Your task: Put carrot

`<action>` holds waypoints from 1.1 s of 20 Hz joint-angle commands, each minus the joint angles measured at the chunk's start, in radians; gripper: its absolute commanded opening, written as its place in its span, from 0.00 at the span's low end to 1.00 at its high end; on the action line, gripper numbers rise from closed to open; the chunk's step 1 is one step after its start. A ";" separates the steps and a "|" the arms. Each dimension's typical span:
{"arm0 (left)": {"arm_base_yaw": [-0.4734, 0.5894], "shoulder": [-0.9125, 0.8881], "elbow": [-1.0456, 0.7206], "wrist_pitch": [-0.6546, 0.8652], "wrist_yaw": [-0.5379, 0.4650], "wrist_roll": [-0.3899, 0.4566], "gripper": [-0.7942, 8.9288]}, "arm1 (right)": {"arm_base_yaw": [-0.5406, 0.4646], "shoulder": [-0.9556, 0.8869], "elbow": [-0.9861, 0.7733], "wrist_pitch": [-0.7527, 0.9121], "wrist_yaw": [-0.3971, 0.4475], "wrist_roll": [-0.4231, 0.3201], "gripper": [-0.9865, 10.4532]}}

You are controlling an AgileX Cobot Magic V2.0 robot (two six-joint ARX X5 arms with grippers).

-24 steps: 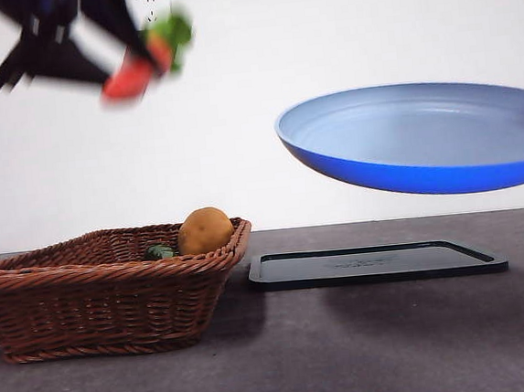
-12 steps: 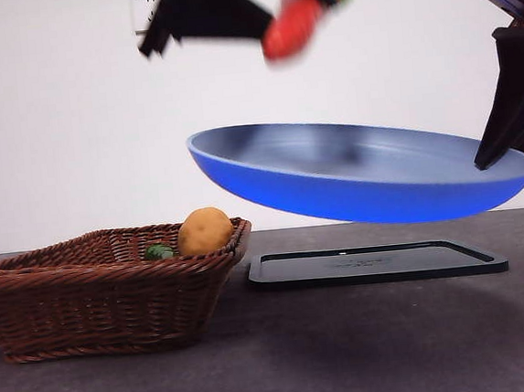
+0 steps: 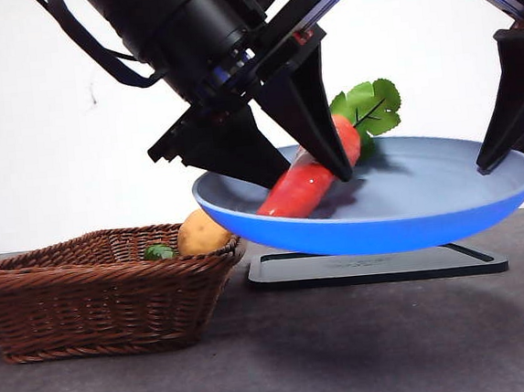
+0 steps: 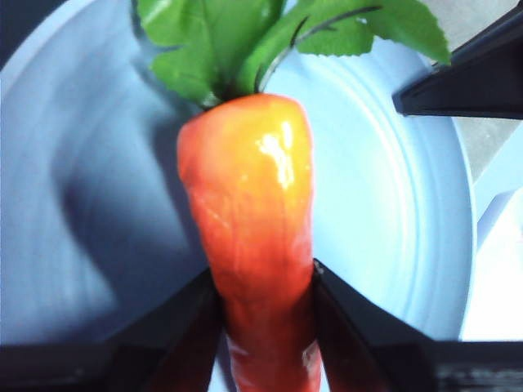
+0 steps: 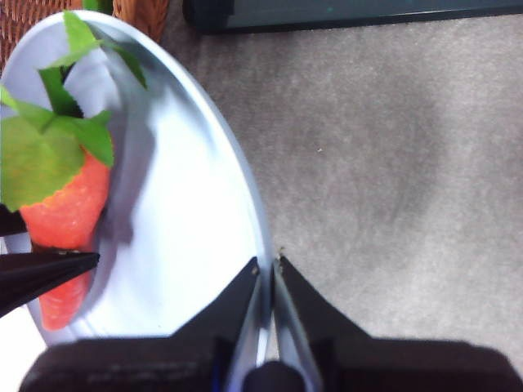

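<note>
The carrot (image 3: 300, 191), orange-red with green leaves, is tilted with its thin end down inside the blue pan (image 3: 402, 225). My left gripper (image 3: 311, 175) is opening around it at its thin lower half. In the left wrist view the carrot (image 4: 249, 204) sits between my left gripper's (image 4: 263, 282) jaws over the pan's pale inside (image 4: 384, 204). My right gripper (image 3: 484, 165) is shut on the pan's right rim and holds the pan in the air above the table. The right wrist view shows the right gripper (image 5: 267, 265) pinching the pan's (image 5: 188, 245) rim, with the carrot (image 5: 69, 212) at the pan's far side.
A wicker basket (image 3: 96, 293) stands on the table at the left, with a yellow-brown potato (image 3: 196, 234) and a small dark green vegetable (image 3: 159, 252) in it. A flat black tray (image 3: 378, 266) lies on the table behind the pan.
My left gripper has come down and to the right with the carrot, from high above into the pan. The pan has shifted left, lower and closer to level.
</note>
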 commanded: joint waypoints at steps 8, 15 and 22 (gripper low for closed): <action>-0.005 -0.013 0.079 0.028 0.104 0.015 0.39 | 0.000 0.028 0.011 -0.018 0.092 0.037 0.09; -0.005 -0.087 0.334 -0.327 0.075 0.192 0.39 | -0.087 0.273 0.123 0.006 0.089 -0.023 0.09; -0.007 -0.099 0.387 -0.429 0.071 0.206 0.39 | -0.150 0.677 0.508 0.026 0.087 -0.045 0.09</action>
